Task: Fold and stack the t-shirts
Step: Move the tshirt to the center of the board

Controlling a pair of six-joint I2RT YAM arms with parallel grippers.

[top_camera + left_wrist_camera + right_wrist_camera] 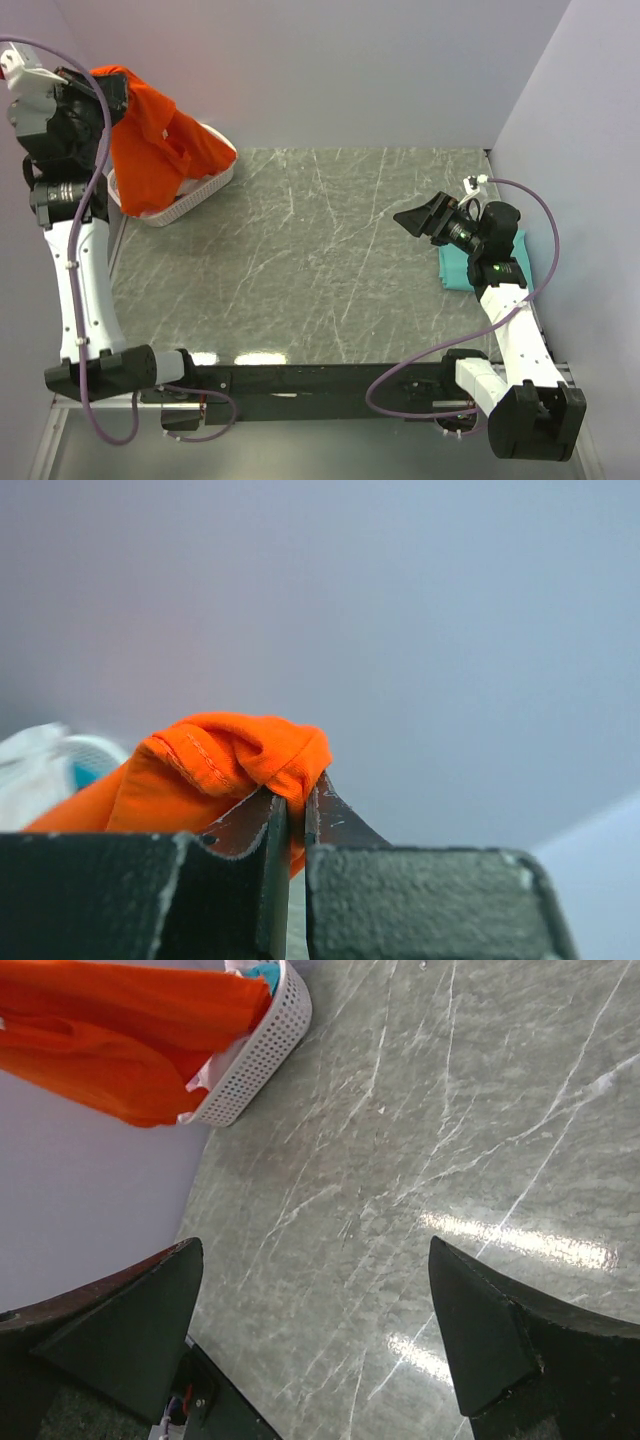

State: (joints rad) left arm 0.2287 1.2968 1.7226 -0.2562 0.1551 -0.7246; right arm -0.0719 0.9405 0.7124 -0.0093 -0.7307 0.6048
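Your left gripper [298, 798] is clamped tight on one orange t-shirt [155, 150], held up over the one white basket [205, 190] in the far left corner, with the cloth draping down into it. Your right gripper [315, 1250] has its jaws wide apart with nothing in them, above the marble table [300, 260]. One teal t-shirt [455, 268] lies folded at the table's right edge, partly under the right arm. The basket also shows teal and white scraps; you can't count them.

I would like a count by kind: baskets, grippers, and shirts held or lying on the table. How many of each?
Baskets: 1, basket
Grippers: 2, left gripper, right gripper
Shirts: 2, orange shirt held, teal shirt lying
Total: 5
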